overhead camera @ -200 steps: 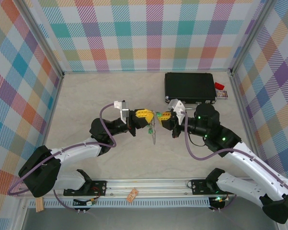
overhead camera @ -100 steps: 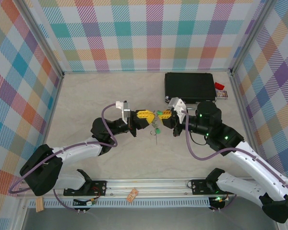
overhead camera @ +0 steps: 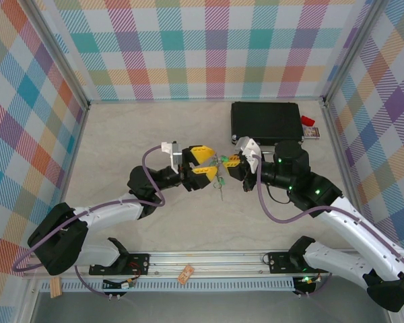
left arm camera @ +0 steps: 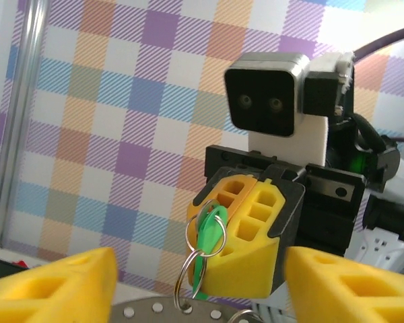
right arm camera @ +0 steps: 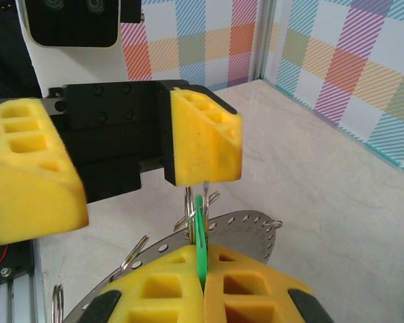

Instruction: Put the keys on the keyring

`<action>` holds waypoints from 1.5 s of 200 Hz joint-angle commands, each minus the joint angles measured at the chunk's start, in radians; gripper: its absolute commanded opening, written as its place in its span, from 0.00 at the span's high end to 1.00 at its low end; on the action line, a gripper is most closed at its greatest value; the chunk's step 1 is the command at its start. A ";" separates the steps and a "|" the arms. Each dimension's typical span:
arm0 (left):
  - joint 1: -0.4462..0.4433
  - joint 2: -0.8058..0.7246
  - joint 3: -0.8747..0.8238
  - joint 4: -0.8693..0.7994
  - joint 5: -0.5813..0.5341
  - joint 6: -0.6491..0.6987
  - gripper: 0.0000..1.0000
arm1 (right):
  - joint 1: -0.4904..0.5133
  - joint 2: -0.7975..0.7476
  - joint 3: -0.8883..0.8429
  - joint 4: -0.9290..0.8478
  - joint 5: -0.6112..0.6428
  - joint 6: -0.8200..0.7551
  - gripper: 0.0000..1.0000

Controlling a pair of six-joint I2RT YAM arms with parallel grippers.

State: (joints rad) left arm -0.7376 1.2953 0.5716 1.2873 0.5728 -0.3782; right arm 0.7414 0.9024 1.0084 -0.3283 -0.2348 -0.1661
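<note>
Spotted left gripper [overhead camera: 203,163] gaping wide near the keyring [right arm camera: 249,225]; caught right gripper [overhead camera: 231,163] pinched tight on a green key [left arm camera: 209,232].

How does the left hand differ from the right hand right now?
The left hand stands open, yellow fingers well apart; the right hand is shut. The left hand grips nothing, while the right hand pinches a green key above the grey keyring. Both have yellow fingers and face each other over the table.
</note>
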 commanded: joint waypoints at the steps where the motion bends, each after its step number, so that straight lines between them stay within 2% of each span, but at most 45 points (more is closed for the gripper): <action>1: 0.003 -0.026 -0.026 0.040 -0.052 0.020 0.21 | 0.006 -0.003 0.038 0.002 0.028 -0.013 1.00; 11: 0.008 -0.034 -0.033 0.034 -0.070 0.021 0.14 | 0.006 -0.001 0.037 -0.003 0.045 -0.015 1.00; 17: 0.012 -0.039 -0.038 0.029 -0.082 0.022 0.02 | 0.006 0.001 0.036 -0.006 0.054 -0.016 1.00; 20: 0.014 -0.042 -0.040 0.028 -0.087 0.023 0.00 | 0.005 0.002 0.036 -0.007 0.059 -0.018 1.00; 84: 0.043 -0.154 -0.090 -0.098 -0.204 0.076 0.00 | 0.003 0.067 0.025 0.003 0.116 -0.018 1.00; 130: 0.048 -0.330 -0.124 -0.269 -0.300 0.144 0.00 | 0.002 0.191 0.033 0.087 0.088 0.009 1.00; 165: 0.047 -0.459 -0.168 -0.319 -0.363 0.168 0.00 | 0.002 0.315 0.068 0.176 0.064 0.024 1.00; 270: 0.047 -0.773 -0.248 -0.513 -0.449 0.174 0.00 | -0.013 0.774 0.391 0.308 0.013 0.039 1.00; 300: 0.047 -0.873 -0.250 -0.628 -0.493 0.193 0.00 | -0.016 0.906 0.516 0.316 -0.008 0.060 1.00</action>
State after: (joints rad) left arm -0.7013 0.4942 0.3317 0.7567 0.1249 -0.2115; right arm 0.7322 1.7451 1.4250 -0.0841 -0.1993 -0.1360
